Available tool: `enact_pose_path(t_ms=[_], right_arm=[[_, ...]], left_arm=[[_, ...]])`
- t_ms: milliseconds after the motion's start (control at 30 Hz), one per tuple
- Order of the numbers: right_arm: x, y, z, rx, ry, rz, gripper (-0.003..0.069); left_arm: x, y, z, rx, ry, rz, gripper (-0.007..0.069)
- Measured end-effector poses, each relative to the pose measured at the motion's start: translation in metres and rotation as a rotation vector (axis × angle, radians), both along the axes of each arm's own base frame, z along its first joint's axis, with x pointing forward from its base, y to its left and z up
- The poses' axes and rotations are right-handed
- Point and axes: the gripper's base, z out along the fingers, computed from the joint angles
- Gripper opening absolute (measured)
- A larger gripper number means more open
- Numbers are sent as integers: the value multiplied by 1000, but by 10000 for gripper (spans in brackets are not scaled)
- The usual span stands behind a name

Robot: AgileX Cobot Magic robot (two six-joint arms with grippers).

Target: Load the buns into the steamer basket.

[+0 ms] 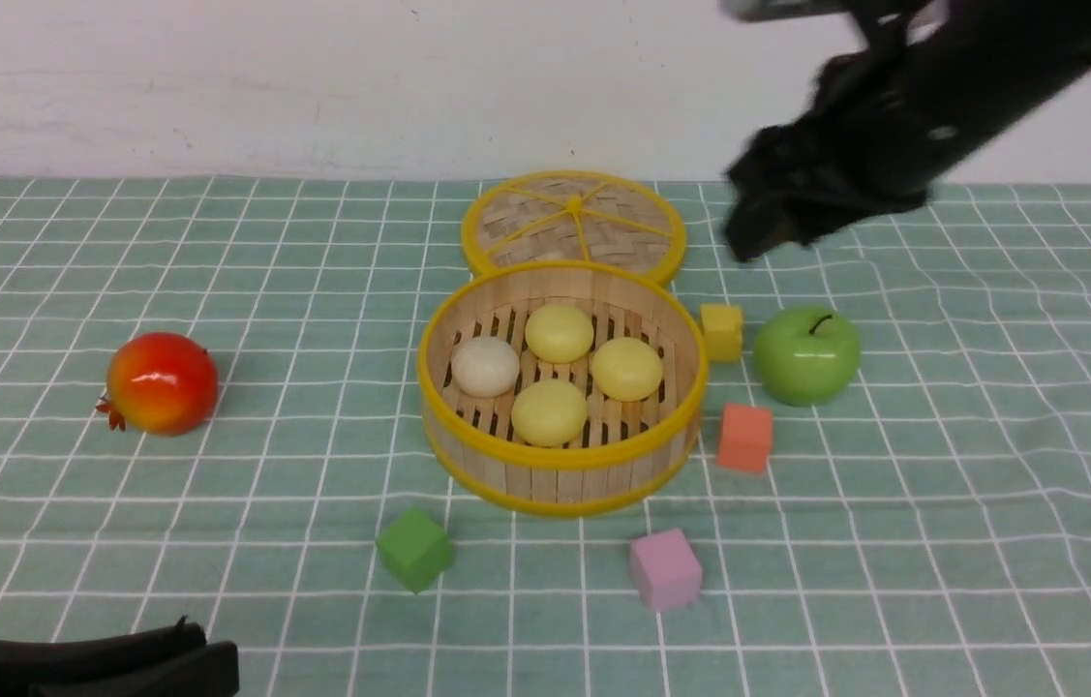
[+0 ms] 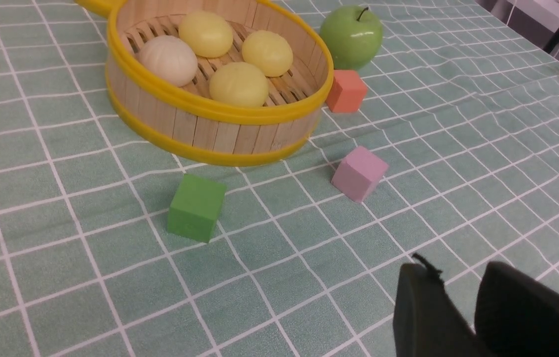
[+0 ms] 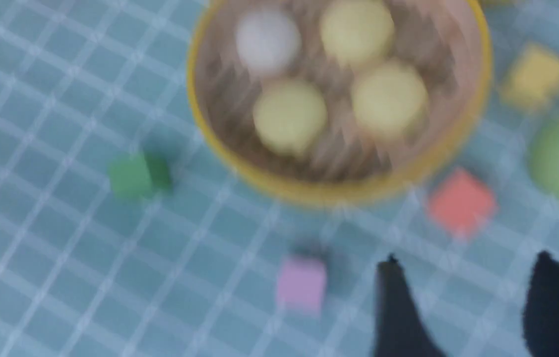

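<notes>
Four buns (image 1: 555,373) lie inside the steamer basket (image 1: 560,469), three pale yellow and one off-white, the off-white one on the basket's left side. No writing or label can be read on anything.

Taking the basket as landmark and going left to right in the front view: a red-orange pomegranate (image 1: 161,382) sits well to its left; the left gripper (image 1: 105,663) is held above the table at the near left edge, its fingers a small gap apart with nothing between them. A green cube (image 1: 414,549) lies near the basket's front left, a pink cube (image 1: 665,569) near its front right. The woven lid (image 1: 574,225) lies flat just behind the basket. Close to the basket's right are a yellow cube (image 1: 721,331) and an orange cube (image 1: 744,438), then a green apple (image 1: 806,354). The right gripper (image 3: 463,302) hangs in the air nearer the front than the apple, fingers apart and empty.

Only the front view shows the pomegranate and the whole lid. The right wrist view is blurred.
</notes>
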Motion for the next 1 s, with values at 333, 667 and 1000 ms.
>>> enact_pose_path(t_ms=[333, 667, 1000], right_arm=[[-107, -49, -15, -70, 93, -86, -17], [-158, -68, -5, -44, 33, -82, -18], [-234, -120, -25, -16, -381, -248, -16]], left_arm=[[0, 0, 0, 0, 0, 0, 164], [0, 0, 0, 0, 0, 0, 165], [0, 0, 0, 0, 0, 0, 173]])
